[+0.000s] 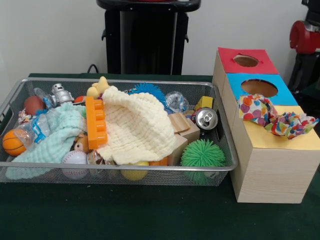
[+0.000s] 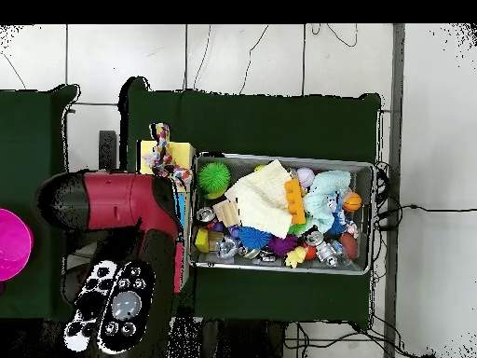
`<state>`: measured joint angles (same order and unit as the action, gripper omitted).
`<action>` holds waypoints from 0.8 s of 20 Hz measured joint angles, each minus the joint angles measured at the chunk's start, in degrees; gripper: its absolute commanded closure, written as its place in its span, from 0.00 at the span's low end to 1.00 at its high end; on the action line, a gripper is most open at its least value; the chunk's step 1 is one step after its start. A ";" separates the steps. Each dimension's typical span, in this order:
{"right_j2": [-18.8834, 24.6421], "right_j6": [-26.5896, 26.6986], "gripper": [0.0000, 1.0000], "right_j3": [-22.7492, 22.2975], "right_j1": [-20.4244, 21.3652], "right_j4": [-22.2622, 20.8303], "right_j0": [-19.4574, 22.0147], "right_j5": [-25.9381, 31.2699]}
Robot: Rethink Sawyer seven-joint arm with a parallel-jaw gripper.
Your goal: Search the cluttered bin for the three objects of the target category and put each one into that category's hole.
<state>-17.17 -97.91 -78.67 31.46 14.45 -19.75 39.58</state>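
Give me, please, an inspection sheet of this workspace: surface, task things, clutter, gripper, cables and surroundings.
Surface: dark green table cover.
Task things: wire mesh bin full; one printed cloth draped over the yellow-topped box, hiding its hole; other printed pieces not identifiable.
Clutter: cream waffle cloth, mint cloth, orange brick, green spiky ball, can, baseball, wooden blocks.
Gripper: seen at the front view's right edge; red arm shows in both views.
Cables: black cable behind the bin.
Surroundings: red-topped box, blue-topped box, black pedestal, white wall.
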 measured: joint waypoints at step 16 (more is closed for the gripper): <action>0.07 0.00 1.00 -0.02 3.08 -0.24 -0.19 0.01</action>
<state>-17.09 -97.91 -78.68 34.54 14.22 -19.94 39.59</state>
